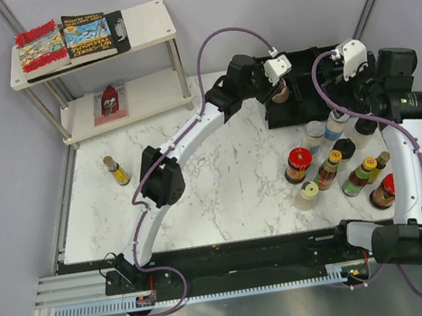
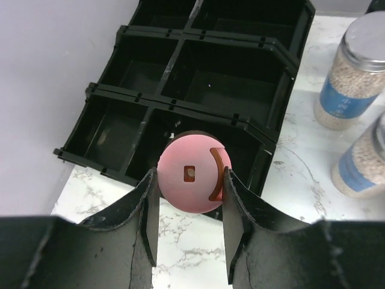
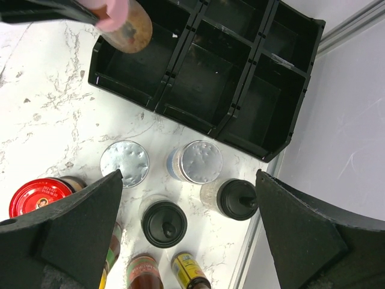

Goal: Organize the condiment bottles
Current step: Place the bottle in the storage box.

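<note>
Pink-capped bottle (image 2: 191, 180) between left gripper (image 2: 190, 174) fingers, hold unclear; right gripper (image 3: 187, 176) wide open.

**Pink-capped bottle** (image 2: 189, 194): brown contents, cap gripped between the fingers of the left tool (image 2: 190, 174), over an edge compartment of the tray (image 2: 174, 99).

**All other bottles:** upright on the desk (image 1: 214, 181).

**Right-hand cluster:**
- two silver-lidded jars (image 3: 124, 164) of pale granules, blue labels, side by side
- two black-capped bottles (image 3: 163, 224) just beside them
- one wide red-lidded jar (image 1: 299, 162)
- several yellow-capped sauce bottles (image 1: 330, 166)
- one red-capped bottle (image 1: 387, 189)

**Far left:** one yellow-labelled bottle (image 1: 116, 170) stands alone, well apart from the cluster.
</note>
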Robot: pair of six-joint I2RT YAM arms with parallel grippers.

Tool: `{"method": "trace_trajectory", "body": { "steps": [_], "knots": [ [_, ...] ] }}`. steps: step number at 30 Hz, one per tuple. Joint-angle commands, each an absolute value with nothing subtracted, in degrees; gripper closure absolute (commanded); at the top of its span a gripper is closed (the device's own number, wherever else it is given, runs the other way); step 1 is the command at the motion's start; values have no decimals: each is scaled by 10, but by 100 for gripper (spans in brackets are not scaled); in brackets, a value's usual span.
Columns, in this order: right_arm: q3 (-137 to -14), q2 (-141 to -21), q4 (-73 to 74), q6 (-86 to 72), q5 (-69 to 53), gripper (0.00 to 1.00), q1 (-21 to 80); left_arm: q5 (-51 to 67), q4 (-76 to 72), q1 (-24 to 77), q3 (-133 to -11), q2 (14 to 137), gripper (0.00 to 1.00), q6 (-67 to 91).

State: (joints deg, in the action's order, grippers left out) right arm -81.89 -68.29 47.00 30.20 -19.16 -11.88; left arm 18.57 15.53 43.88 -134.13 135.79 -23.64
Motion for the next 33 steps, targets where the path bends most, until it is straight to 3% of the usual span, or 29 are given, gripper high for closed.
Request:
{"method": "trace_trajectory", "body": {
  "steps": [1, 15, 18, 19, 21, 23, 26, 27, 30, 33],
  "knots": [
    [-815, -676, 443, 294, -181, 2, -123, 185, 90, 441, -1373, 1401, 98, -228],
    [-782, -685, 413, 281, -188, 2, -124, 136, 15, 439, -1371, 1484, 96, -252],
    [-778, -682, 411, 281, -194, 2, -123, 101, -23, 439, -1373, 1503, 82, -258],
    [-774, -681, 410, 281, -196, 2, -123, 88, -35, 439, -1373, 1507, 66, -263],
    [-773, -678, 407, 280, -202, 2, -123, 79, -45, 439, -1377, 1519, 49, -269],
    [-769, -676, 406, 280, -207, 2, -123, 71, -52, 439, -1382, 1526, 43, -273],
    [-766, -676, 406, 280, -213, 2, -123, 61, -60, 440, -1387, 1535, 25, -275],
    [-766, -676, 406, 281, -213, 2, -123, 55, -62, 439, -1388, 1537, 14, -277],
    [-764, -673, 407, 281, -216, 2, -123, 46, -69, 440, -1389, 1537, 1, -279],
    [-762, -672, 407, 282, -217, 2, -123, 37, -79, 439, -1390, 1535, 1, -275]
  ]
}}
